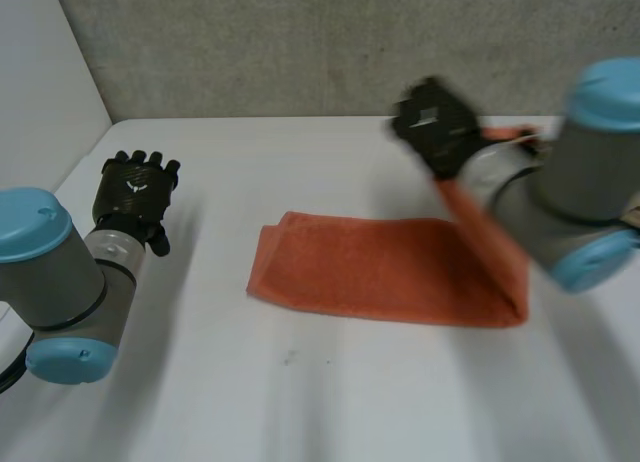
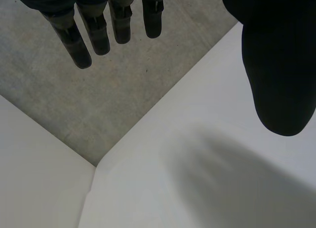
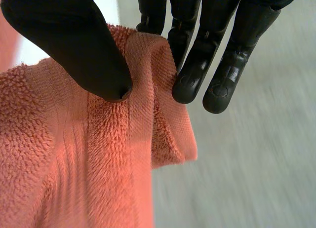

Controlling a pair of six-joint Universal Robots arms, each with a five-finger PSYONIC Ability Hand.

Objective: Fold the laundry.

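I see the white table (image 1: 300, 402) across the whole workspace, with a grey back wall (image 1: 300, 42) behind it and a white side panel (image 1: 40, 72) at its left. The orange towel (image 1: 380, 272) is the task item. It lies near the middle of the table, slightly right of centre, as a long band running left to right. Its left end rests flat on the surface. Its right end is off the table and rises in a slanted strip up to the right hand. The right arm (image 1: 580, 182) comes in from the right side and sits above the towel's right end. The left arm (image 1: 60, 282) sits at the left side, well apart from the towel. The right hand (image 1: 435, 127) is held above the table, over the rear right part of the towel. In the right wrist view, its thumb (image 3: 74, 45) presses a hemmed edge of the towel near a corner against the fingers (image 3: 197, 65), so this hand grips the cloth in a pinch. The free corner hangs just below the fingertips. The left hand (image 1: 135, 197) hovers over the rear left area of the table near the side panel. In the left wrist view its fingers are straight and spread from the thumb, and they hold nothing.
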